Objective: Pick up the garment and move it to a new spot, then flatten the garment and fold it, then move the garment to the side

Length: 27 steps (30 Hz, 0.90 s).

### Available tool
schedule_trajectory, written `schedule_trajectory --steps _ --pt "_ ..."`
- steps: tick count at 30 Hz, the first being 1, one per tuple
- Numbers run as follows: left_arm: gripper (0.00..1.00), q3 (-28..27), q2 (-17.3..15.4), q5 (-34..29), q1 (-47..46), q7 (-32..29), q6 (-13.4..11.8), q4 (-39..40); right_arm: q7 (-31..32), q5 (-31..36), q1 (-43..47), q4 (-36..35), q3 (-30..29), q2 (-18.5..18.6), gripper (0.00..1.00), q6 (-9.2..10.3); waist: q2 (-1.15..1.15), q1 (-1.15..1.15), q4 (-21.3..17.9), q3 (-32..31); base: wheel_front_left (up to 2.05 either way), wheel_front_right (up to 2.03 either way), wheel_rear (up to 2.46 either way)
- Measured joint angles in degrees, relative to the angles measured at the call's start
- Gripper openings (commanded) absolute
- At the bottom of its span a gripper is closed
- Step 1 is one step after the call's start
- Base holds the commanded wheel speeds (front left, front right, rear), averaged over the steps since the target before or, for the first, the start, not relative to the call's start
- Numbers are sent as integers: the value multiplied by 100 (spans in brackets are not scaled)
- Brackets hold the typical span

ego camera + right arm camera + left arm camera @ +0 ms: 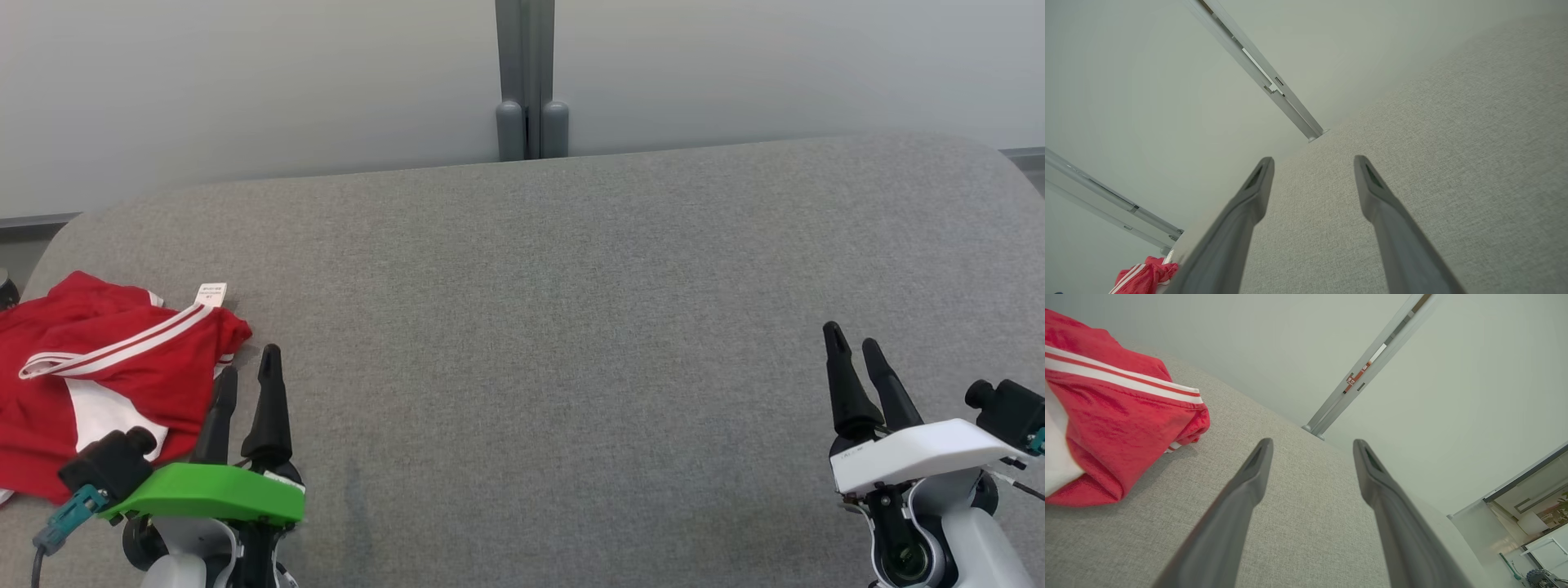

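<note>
A crumpled red garment [106, 367] with white stripes and a white panel lies at the far left of the grey fabric surface [571, 327]. A white label sticks out at its back edge. My left gripper [247, 366] hovers just right of the garment, open, with nothing between its fingers. In the left wrist view the garment [1114, 416] sits to the left of the open left gripper [1312, 445]. My right gripper [853, 343] is far off at the lower right, open and empty. The right wrist view catches the garment [1145, 275] small at the bottom left.
A pale wall runs behind the surface, with a grey vertical post [525, 82] at its middle. The surface's rounded corners curve away at the back left and back right. A wide stretch of bare grey fabric lies between the two grippers.
</note>
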<state>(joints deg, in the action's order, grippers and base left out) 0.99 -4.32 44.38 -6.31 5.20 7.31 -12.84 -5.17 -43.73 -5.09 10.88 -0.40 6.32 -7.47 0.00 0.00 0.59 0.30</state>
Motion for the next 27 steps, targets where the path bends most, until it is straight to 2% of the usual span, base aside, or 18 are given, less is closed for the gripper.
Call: schedule_trajectory --steps 27 --pt "100 229 -94 -1809 -59 423 2 -227 -413 1793 -24 148 172 46 100 0 0 0 31 6 0 0 0"
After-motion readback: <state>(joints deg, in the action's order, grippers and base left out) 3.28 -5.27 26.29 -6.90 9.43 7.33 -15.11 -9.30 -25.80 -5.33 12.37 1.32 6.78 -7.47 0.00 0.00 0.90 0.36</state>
